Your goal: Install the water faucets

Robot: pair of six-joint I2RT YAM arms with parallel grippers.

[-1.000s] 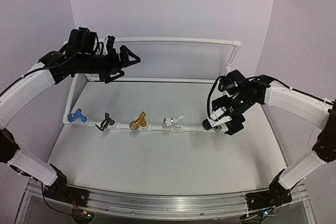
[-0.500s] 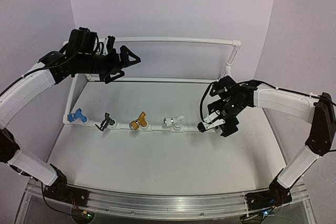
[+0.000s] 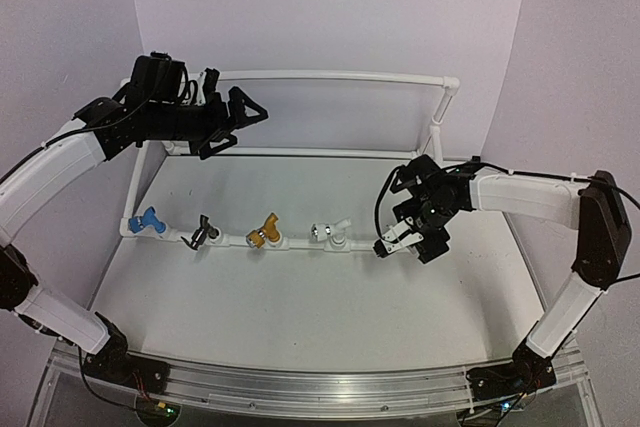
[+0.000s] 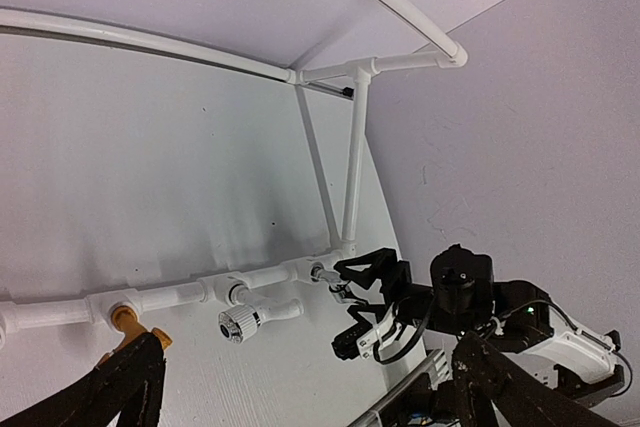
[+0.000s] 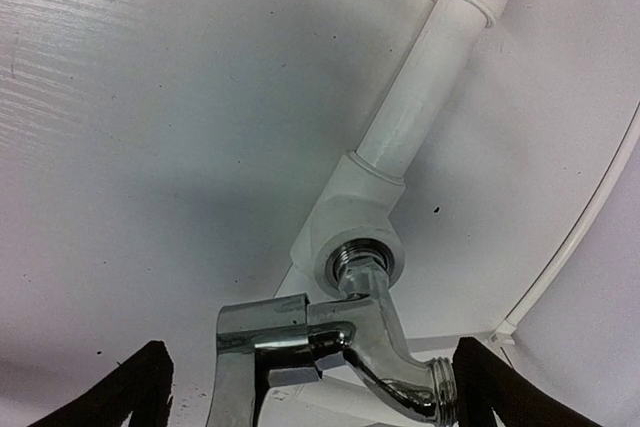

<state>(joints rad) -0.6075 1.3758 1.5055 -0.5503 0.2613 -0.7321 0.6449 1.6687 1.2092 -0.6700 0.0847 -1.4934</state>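
Four faucets sit on the front white pipe (image 3: 300, 244): blue (image 3: 148, 220), black (image 3: 203, 232), gold (image 3: 264, 231) and white (image 3: 330, 233). My right gripper (image 3: 398, 241) is at the pipe's right end, closing on the shiny silver faucet (image 5: 345, 347). Its threaded end sits in the mouth of the white end fitting (image 5: 350, 232), with threads still showing. The fingertips (image 5: 140, 387) flank the faucet, which also shows in the left wrist view (image 4: 340, 287). My left gripper (image 3: 235, 125) is open and empty, high at the back left, and looks down on the pipe and the white faucet (image 4: 250, 315).
The white pipe frame has a high back rail (image 3: 330, 75), an upright at the back right (image 3: 440, 117) and a diagonal brace down to the front pipe. Purple walls close in the back and sides. An aluminium rail (image 3: 320, 382) runs along the near edge.
My right gripper has moved a little left along the pipe's end by the silver faucet, and the right arm's elbow has swung inward and up. The left arm has not moved.
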